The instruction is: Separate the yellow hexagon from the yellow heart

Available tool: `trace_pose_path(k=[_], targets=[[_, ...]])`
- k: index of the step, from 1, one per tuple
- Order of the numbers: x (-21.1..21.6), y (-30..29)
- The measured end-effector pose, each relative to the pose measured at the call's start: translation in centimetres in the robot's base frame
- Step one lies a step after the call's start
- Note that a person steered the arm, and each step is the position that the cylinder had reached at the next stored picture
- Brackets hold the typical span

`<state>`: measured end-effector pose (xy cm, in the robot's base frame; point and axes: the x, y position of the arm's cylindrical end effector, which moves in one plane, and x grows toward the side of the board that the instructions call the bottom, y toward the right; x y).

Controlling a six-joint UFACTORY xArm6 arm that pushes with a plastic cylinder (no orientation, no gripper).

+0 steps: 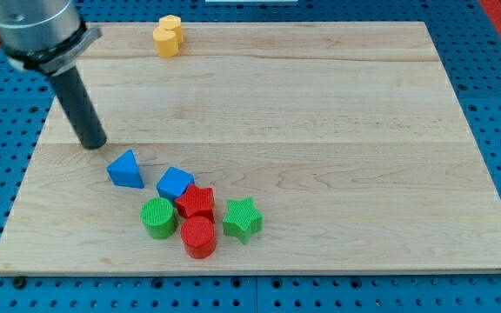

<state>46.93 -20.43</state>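
Tip: my tip (pixel 93 143) rests on the desk (pixel 320 130) at the view's left, just up-left of the blue triangle (pixel 126 169) | End effector: a plain rod, no jaws | Task blocks: yellow hexagon (pixel 171 25) touching yellow heart (pixel 165 41) at the view's top edge, well apart from my tip | Others: blue cube (pixel 175 183), red star (pixel 197 203), green cylinder (pixel 158 217), red cylinder (pixel 199 237), green star (pixel 242 218) clustered low.

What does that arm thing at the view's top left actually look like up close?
It has no jaws at all. What shows is a thick, grey metallic cylinder with a flat collar at its base, and from it a straight, round, dark rod slanting down. My tip is the rod's plain blunt end. No cables or markings are visible.
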Motion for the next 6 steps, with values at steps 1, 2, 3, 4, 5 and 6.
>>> trace_pose_path(k=[1, 2, 3, 4, 5, 6], targets=[[3.0, 7.5], [-1.2, 1.0], [-9.3, 0.2], [-16.3, -3.1], [-24.5, -2.8], [-27.6, 1.4]])
